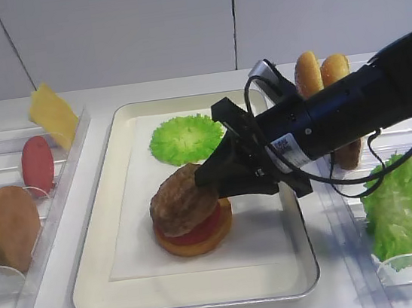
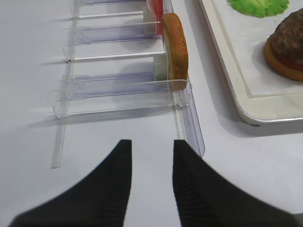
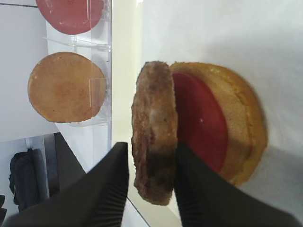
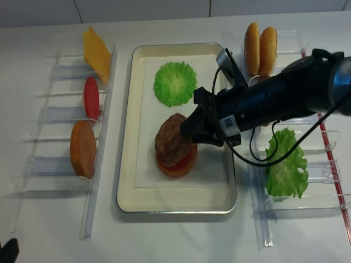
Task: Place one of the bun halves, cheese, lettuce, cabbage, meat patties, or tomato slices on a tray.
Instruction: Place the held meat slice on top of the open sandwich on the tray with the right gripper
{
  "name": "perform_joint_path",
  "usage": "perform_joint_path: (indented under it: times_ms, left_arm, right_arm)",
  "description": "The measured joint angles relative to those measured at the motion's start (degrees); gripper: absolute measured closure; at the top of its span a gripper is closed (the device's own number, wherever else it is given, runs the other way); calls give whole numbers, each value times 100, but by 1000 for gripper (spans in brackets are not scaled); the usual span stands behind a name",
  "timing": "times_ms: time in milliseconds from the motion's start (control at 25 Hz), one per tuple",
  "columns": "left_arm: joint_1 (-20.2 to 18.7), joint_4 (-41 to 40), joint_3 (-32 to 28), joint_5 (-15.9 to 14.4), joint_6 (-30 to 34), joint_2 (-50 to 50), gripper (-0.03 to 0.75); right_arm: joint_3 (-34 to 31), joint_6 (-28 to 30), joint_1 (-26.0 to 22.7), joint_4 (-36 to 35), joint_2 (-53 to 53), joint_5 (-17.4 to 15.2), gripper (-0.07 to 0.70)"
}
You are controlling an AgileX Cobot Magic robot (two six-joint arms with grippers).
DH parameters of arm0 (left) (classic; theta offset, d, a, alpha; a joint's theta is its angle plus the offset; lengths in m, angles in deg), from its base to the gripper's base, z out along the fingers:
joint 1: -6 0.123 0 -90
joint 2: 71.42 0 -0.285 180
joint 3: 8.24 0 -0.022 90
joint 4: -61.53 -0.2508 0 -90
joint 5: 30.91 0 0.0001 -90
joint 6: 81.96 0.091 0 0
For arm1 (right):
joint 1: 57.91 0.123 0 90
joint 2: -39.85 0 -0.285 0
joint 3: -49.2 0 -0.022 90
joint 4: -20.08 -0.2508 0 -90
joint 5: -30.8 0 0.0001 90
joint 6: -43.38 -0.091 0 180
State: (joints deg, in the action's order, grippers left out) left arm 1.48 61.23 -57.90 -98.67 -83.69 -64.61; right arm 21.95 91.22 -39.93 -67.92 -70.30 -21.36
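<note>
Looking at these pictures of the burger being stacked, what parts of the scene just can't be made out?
- Right gripper fingertips: in both overhead views, its own black body hides them.
- Whether the meat patty is pinched or loose: the wrist view shows it between the fingers, but contact is unclear.
- Left gripper: all but an edge is outside both overhead views.
- Tomato slice and bottom bun half: mostly covered by the patty.

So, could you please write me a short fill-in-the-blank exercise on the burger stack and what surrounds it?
1. The patty lies on a ____ slice, which lies on a bun half.
2. The stack stands on the ____, in front of a green leaf.
3. The right gripper has one finger on each side of the ____.
4. The cheese stands in the rack on the ____ of both high views.

Missing words: tomato; tray; patty; left
</note>
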Motion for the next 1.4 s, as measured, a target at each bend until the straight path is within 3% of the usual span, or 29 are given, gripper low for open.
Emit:
perform_joint_path:
  times_ms: [320, 1040, 1200, 1400]
  left_arm:
    - [0, 0, 0, 0, 0, 0, 516]
    - [0, 0, 0, 0, 0, 0, 516]
    - [0, 0, 0, 0, 0, 0, 516]
    - [0, 0, 0, 0, 0, 0, 516]
  right_arm:
    - [0, -250, 0, 116, 0, 50, 372]
    - [469, -1400, 0, 1407, 0, 224, 334]
    - [828, -1948, 0, 2042, 0, 149, 333]
    - [1387, -2954, 0, 3345, 177, -134, 333]
